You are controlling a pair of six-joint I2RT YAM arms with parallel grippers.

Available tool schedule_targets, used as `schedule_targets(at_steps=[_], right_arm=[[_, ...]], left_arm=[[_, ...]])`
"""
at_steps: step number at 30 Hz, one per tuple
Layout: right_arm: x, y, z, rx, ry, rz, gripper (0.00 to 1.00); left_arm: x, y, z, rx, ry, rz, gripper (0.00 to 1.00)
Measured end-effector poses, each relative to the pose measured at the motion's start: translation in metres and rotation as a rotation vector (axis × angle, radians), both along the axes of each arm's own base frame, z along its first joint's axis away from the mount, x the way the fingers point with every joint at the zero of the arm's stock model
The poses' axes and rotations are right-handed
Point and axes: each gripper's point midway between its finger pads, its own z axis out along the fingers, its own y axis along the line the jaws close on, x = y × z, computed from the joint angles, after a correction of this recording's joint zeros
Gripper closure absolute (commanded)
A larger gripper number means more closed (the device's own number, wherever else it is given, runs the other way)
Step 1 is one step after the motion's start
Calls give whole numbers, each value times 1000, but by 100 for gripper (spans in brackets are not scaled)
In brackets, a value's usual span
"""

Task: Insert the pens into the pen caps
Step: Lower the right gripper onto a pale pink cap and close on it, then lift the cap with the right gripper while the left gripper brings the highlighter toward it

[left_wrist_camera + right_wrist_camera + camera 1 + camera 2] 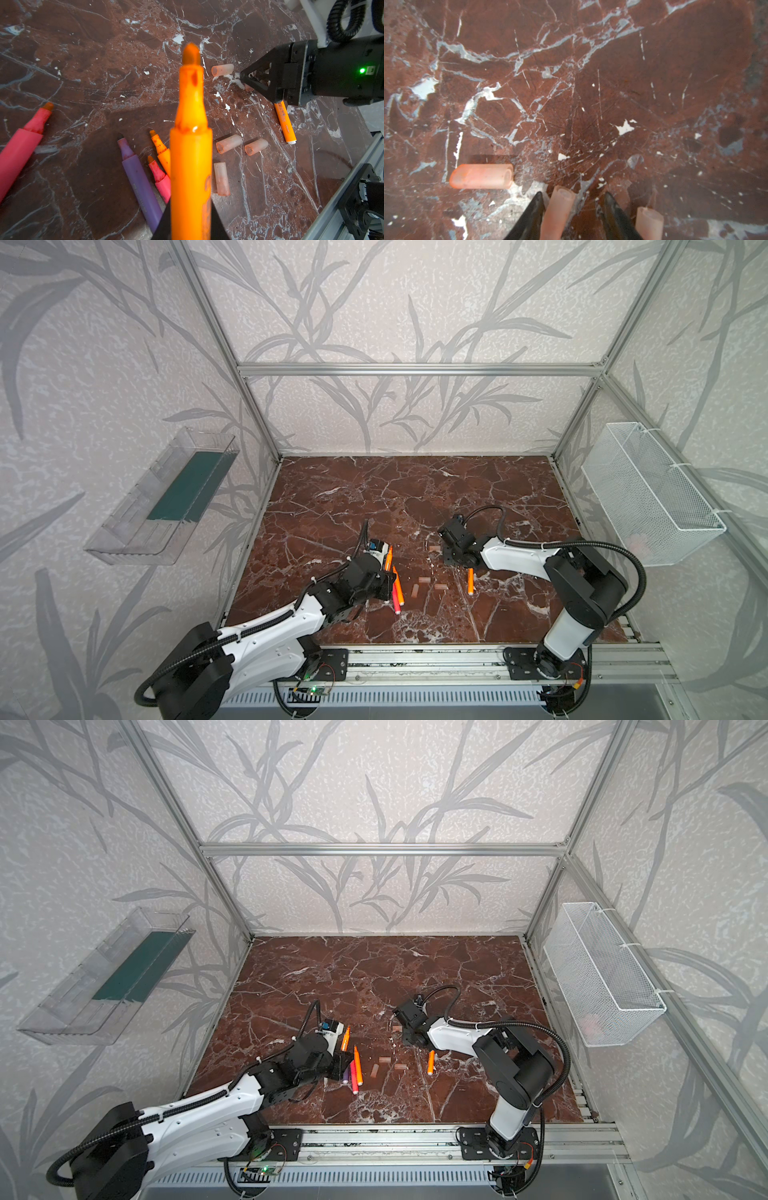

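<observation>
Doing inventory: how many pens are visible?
6. An orange pen is in the left gripper; purple pen, pink pen and second orange pen lie side by side; second pink pen apart; third orange pen by the right gripper.

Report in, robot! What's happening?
Left pincer shut on orange marker pen. Right pincer open around pale pink plastic tube cap. Another cap close alongside.

Soft, even light in both top views, sharp at the centre, with the frame (415, 369) bowed toward the edges. In the left wrist view the pen (191, 145) is blurred, and faint shadows lie beside it on the surface (83, 62). The right wrist view is hazy, its fingers (529, 218) out of focus.
</observation>
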Motion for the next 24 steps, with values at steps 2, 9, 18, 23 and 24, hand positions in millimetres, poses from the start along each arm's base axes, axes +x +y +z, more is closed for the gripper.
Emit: schedule_targets(at_steps=[2,9,18,23,24], right_arm=[[1,1,0,5,-5,-1,58],[2,1,1,13,-6,-9,77],[1,2,0,19,-3,-10,84],[2,3,1,25,-5,-11,88],[2,3,1,25,-5,-11,88]], left_arm=[[0,0,0,0,0,0,100],[0,0,3,-8,-8,0,100],[0,0,5,-13,-14,-1,100],[0,0,5,-13,-14,-1,100],[0,0,5,-13,-14,-2,100]])
